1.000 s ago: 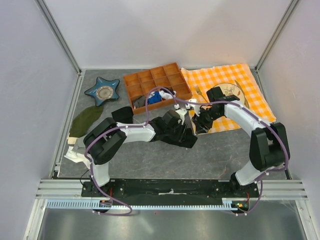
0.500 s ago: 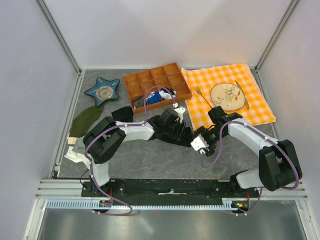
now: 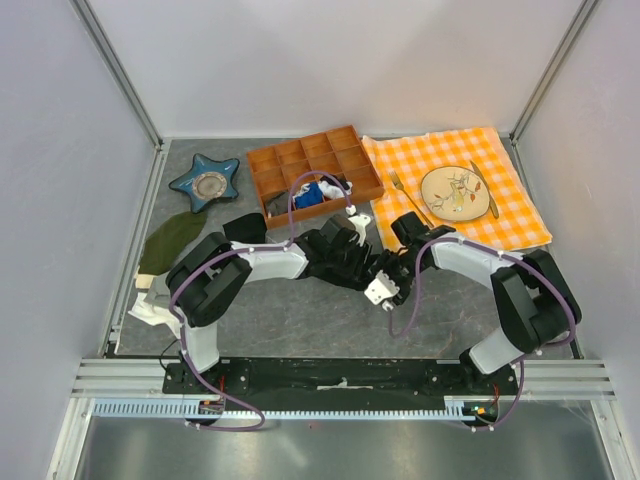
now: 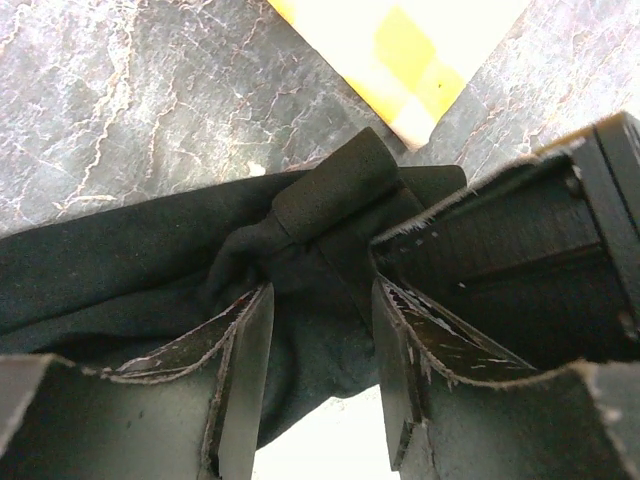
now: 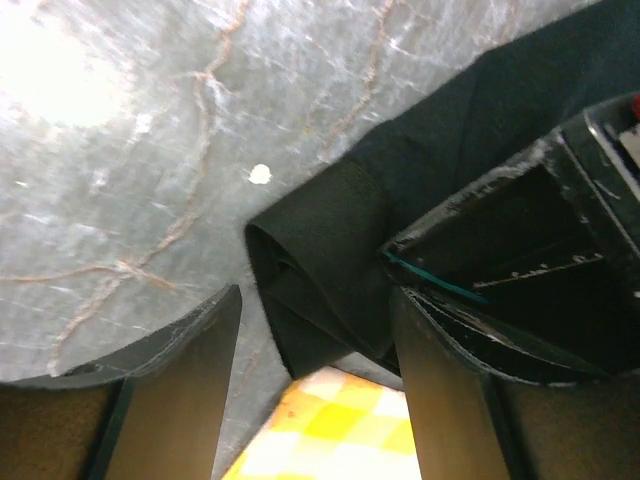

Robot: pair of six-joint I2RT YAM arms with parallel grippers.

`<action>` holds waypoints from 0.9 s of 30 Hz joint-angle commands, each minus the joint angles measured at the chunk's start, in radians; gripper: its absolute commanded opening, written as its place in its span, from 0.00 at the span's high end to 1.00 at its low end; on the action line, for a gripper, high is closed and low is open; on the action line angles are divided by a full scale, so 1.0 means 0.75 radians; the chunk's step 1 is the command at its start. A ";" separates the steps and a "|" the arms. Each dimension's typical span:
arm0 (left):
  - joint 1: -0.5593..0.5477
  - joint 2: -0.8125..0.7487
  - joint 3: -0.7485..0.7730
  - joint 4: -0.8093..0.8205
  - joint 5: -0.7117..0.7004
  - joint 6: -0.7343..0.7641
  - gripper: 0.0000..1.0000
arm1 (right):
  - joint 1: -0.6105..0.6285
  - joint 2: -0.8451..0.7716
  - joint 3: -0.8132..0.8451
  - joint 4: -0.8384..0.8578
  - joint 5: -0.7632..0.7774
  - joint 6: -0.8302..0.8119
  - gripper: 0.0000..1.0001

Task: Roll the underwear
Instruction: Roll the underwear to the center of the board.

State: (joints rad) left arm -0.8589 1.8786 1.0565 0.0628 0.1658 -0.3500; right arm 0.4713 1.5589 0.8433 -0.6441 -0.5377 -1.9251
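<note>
Top external: underwear (image 3: 345, 275) lies lengthwise left-right, folded end rightward

The underwear (image 4: 130, 270) is soft, matt black cloth; the bench (image 4: 120, 100) is smooth, grey-veined and faintly glossy; the compartment tray (image 3: 313, 158) is orange wood.

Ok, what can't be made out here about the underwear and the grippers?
Left wrist view: whether the left gripper pinches the underwear or only straddles it; its fingers hide the contact.
Right wrist view: the fold's far end, behind a finger of the right gripper.
Top view: how far the underwear is rolled; both grippers largely cover it.
</note>
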 commanded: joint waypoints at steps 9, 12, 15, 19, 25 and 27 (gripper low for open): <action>0.002 -0.259 -0.103 -0.031 -0.057 0.056 0.39 | 0.067 0.134 -0.049 0.063 0.261 0.002 0.49; 0.004 -0.373 -0.171 -0.020 -0.119 0.064 0.38 | 0.093 0.134 -0.044 0.014 0.249 0.031 0.56; 0.008 -0.500 -0.259 -0.012 -0.198 0.070 0.37 | 0.130 0.139 -0.038 -0.039 0.247 0.065 0.63; 0.006 -0.719 -0.437 0.063 -0.256 0.094 0.37 | 0.183 0.145 -0.002 -0.157 0.212 0.139 0.79; -0.166 -1.189 -0.905 0.452 -0.225 0.291 0.33 | 0.214 0.130 0.062 -0.403 0.040 0.304 0.87; -0.239 -1.273 -1.034 0.546 -0.225 0.315 0.33 | 0.216 0.151 0.117 -0.515 -0.021 0.372 0.88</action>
State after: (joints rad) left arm -0.9539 1.0546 0.4206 0.2386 0.0097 -0.2337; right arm 0.6201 1.6112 0.9138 -0.7074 -0.4370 -1.7874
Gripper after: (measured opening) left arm 0.666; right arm 0.207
